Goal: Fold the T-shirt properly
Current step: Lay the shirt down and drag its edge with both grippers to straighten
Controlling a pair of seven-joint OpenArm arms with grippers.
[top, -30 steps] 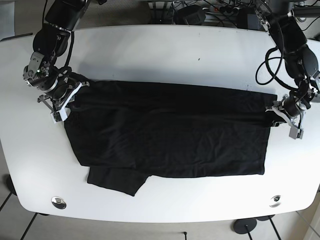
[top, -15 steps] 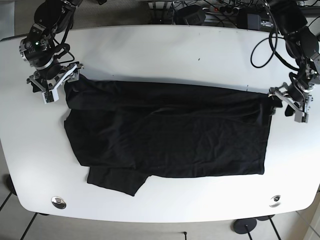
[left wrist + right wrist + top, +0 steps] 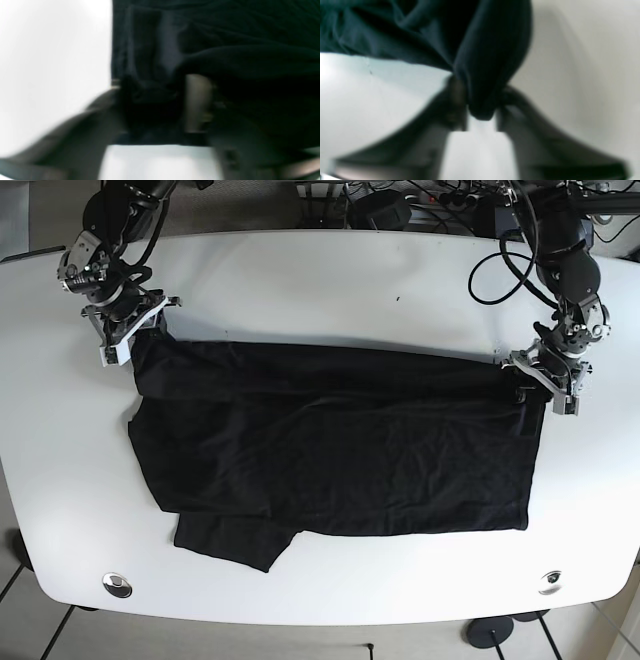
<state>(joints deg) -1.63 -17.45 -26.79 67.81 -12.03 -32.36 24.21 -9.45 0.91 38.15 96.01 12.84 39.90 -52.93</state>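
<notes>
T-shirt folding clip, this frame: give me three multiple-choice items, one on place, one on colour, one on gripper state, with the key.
1. Where on the T-shirt are the two grippers?
A. at the two far corners
B. at the near hem
C. at the middle

2. What colour is the T-shirt?
A. white
B. black
C. red

3. What is the right gripper doing?
A. hanging open above the table
B. shut on a fold of cloth
C. resting on bare table

Key: 1 A, the base view shows the right gripper and the left gripper at the far corners. 2 B, the cloth is black on the white table. 3 B, the right wrist view shows a bunch of cloth pinched between the fingers.
</notes>
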